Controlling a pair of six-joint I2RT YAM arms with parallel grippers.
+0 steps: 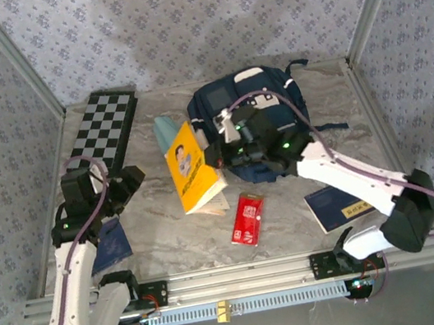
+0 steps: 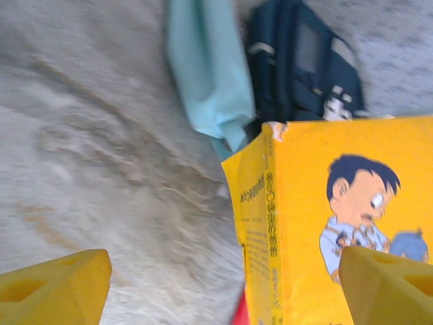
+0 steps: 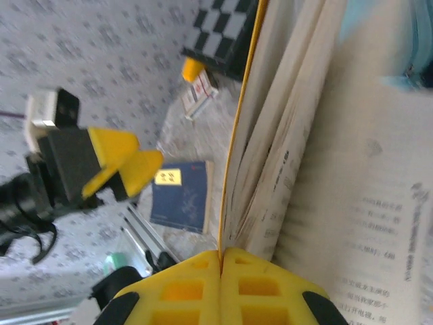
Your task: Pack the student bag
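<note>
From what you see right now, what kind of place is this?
Probably a robot test cell rather than a real classroom: an aluminium frame hung with patterned cloth walls encloses a marbled table, where props such as the student bag and a yellow book are laid out.

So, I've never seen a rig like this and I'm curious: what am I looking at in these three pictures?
Two robot arms are bolted at the near edge of a table. One picture looks down from above; the other two come from a camera on each wrist. On the table lie a navy backpack, a chessboard, a pale blue pouch, a red packet and two dark blue booklets. The right tool is shut on the cover of a yellow book. The left tool is open, holding nothing.
</note>
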